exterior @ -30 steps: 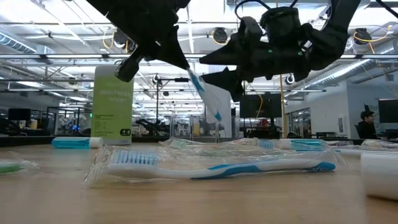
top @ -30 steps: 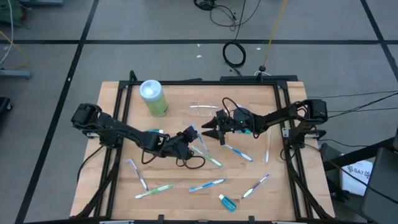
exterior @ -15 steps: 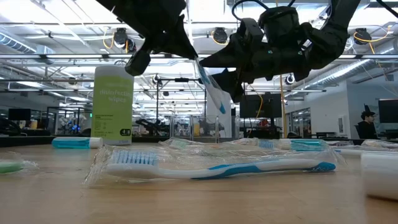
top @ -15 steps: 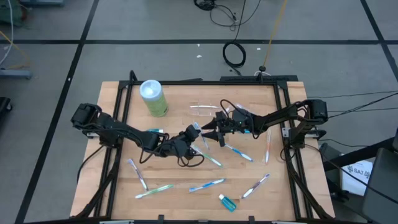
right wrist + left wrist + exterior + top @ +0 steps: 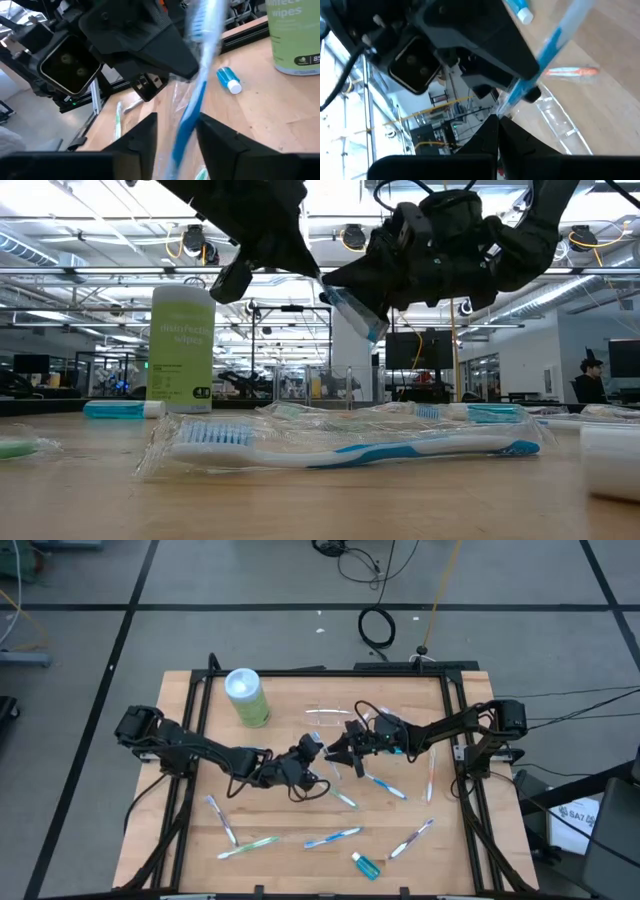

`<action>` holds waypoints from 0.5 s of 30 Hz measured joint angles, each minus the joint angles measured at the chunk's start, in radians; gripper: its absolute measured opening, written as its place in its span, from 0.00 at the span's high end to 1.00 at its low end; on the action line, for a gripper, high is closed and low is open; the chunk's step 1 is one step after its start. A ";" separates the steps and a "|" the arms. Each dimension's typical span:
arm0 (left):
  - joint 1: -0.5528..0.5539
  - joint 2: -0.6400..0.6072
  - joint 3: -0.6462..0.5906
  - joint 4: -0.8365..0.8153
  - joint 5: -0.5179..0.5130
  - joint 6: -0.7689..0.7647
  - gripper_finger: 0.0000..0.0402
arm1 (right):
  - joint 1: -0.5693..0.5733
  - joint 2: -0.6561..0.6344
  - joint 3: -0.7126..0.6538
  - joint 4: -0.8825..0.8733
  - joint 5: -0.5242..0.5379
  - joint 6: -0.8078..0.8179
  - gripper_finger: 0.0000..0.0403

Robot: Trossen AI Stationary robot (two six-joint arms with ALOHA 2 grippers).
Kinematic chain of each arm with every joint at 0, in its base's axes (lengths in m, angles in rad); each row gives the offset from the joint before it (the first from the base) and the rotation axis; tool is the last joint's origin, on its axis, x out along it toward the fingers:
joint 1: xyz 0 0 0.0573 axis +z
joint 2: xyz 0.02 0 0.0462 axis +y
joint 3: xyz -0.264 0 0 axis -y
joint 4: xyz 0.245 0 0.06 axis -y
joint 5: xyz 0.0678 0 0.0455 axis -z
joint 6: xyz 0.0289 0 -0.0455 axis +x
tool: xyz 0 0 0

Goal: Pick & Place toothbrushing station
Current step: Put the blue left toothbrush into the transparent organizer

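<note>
Both claws meet above the middle of the worktop (image 5: 300, 690), in front of and to the right of the green wipes canister (image 5: 247, 697). The left claw (image 5: 313, 748) is pressed together, pinching one end of a wrapped blue-and-white toothbrush (image 5: 355, 313), which hangs in the air well clear of the wood. The right claw (image 5: 333, 752) faces it from the other side, its two fingers (image 5: 145, 137) standing on either side of the same toothbrush's shaft; I cannot tell whether they are already touching it.

A clear rectangular plastic tray lies just behind the two claws, to the right of the canister. Other wrapped toothbrushes lie scattered over the wood: one in front of the claws (image 5: 344, 799), one to its right (image 5: 383, 785), and several along the front edge (image 5: 332, 837). A small blue tube with a white cap (image 5: 366, 864) lies near the front edge, farthest from the canister, and another (image 5: 229, 80) lies close beside the canister.
</note>
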 joint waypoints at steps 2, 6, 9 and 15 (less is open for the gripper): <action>0.006 0.000 0.000 0.009 0.009 -0.011 0.99 | 0.000 0.000 0.000 -0.001 0.001 -0.007 0.77; 0.004 0.000 0.000 0.026 0.026 -0.021 0.98 | -0.001 0.000 0.000 -0.002 0.004 -0.027 0.89; 0.005 0.000 0.000 0.026 0.034 -0.028 0.99 | -0.004 0.000 0.000 -0.002 0.007 -0.029 0.96; 0.003 0.000 0.000 0.024 0.072 -0.158 0.96 | -0.014 0.000 -0.001 -0.023 -0.005 -0.030 0.93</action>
